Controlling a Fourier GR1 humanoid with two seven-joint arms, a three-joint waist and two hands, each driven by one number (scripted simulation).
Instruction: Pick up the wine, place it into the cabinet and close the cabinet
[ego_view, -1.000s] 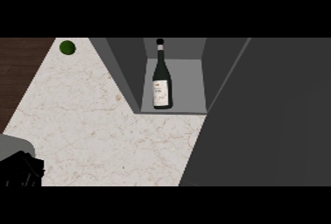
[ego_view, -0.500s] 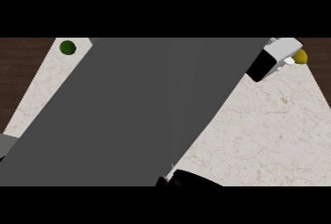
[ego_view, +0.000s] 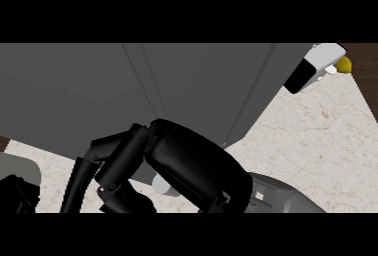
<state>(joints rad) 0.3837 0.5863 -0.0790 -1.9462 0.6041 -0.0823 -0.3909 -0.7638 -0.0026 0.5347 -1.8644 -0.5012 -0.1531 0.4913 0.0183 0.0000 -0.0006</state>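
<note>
Grey cabinet (ego_view: 111, 95) fills upper view, door face not fully shut over it; wine not visible.

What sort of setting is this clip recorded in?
Most likely a kitchen: a pale marbled counter carries a large grey cabinet with its door across the front, and a white and black appliance stands behind.

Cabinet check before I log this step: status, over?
Right hand fingers bent, against cabinet door. Left hand low at left edge. Wine not visible. Nothing in the way.

One cabinet, two hands, two small things on the counter.
One grey cabinet (ego_view: 148, 90); one white-and-black appliance (ego_view: 314, 67) and one yellow fruit (ego_view: 344, 64) at the counter's (ego_view: 317, 145) far right corner.
</note>
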